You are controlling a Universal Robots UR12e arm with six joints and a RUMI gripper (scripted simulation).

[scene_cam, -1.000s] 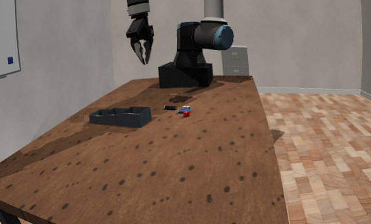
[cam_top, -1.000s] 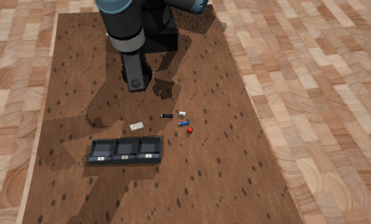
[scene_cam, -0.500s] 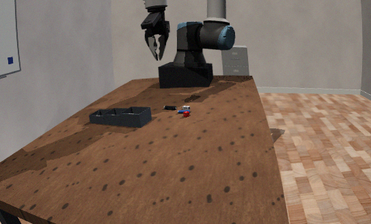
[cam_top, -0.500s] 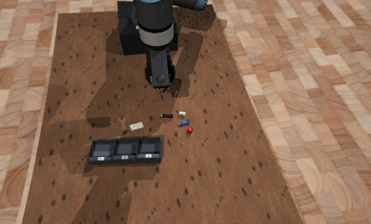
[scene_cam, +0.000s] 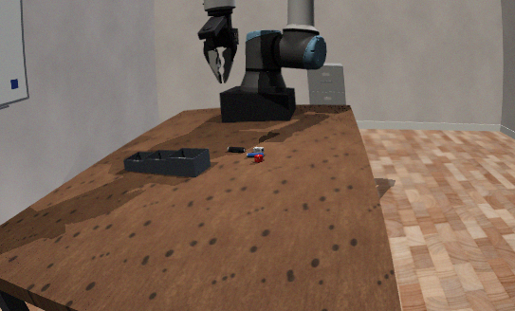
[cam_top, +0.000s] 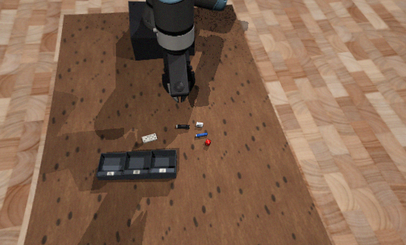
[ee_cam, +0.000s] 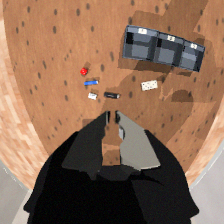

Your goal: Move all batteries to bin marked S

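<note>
A black battery and a blue battery lie on their sides on the table, apart from each other. A dark tray of three joined bins stands upright nearby. Each bin has a small white label, but the letters are too small to read. No battery shows inside the bins. My gripper is shut, with only a narrow gap at the tips and nothing between them. It hangs high above the table, on the robot-base side of the batteries.
A small white object lies near both batteries. A red die lies close to the blue battery. A white domino with black dots lies between the black battery and the bins.
</note>
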